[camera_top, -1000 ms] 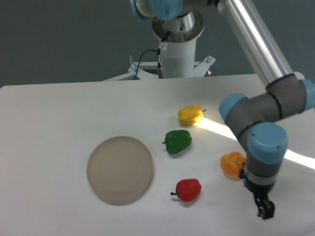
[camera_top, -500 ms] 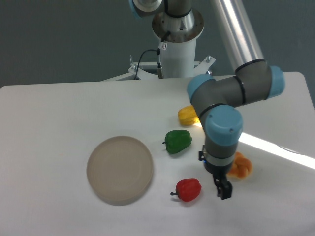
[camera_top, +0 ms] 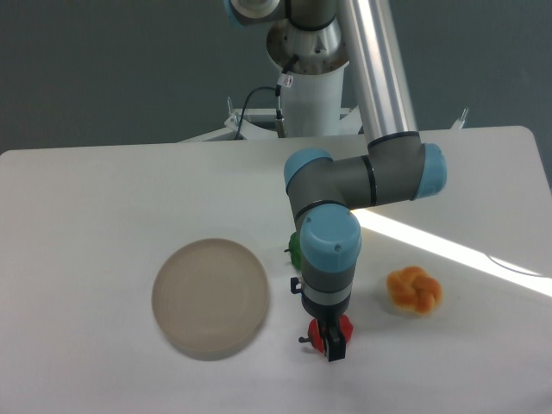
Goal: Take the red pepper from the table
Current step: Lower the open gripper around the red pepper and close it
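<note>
Red pepper (camera_top: 318, 335) sits directly under the gripper (camera_top: 335, 348); whether the jaws grip it, I cannot tell.

On the bench (camera_top: 86, 198), the plate (camera_top: 210, 297) lay left of centre, toward the front. Right of it, the arm's wrist (camera_top: 328, 259) stood over two peppers: one (camera_top: 295, 249) showed only at the wrist's left edge, and another (camera_top: 318, 335) lay in front of it, under the gripper (camera_top: 335, 345). A lobed bread roll lay farther right, apart. The robot base (camera_top: 309, 95) stood behind the bench.
</note>
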`<state>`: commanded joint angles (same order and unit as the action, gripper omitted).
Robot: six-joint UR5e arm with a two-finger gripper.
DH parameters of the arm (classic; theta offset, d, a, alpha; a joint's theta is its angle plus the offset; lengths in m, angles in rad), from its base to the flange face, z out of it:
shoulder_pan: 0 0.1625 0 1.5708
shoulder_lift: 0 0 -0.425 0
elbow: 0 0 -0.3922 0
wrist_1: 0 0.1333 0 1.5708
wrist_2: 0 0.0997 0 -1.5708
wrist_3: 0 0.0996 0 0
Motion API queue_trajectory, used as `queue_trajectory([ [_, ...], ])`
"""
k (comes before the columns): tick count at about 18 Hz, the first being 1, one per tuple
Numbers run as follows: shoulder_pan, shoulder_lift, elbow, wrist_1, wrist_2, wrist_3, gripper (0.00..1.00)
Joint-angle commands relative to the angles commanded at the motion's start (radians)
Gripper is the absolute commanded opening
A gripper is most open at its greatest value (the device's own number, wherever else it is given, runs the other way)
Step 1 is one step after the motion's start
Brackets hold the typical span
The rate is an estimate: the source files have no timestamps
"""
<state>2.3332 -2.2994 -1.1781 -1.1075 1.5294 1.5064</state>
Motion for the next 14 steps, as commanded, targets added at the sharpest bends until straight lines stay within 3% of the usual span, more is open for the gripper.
queue_trajectory([
  [14,0.025,-0.026,-0.021,-0.002,-0.005,0.002,1.0],
])
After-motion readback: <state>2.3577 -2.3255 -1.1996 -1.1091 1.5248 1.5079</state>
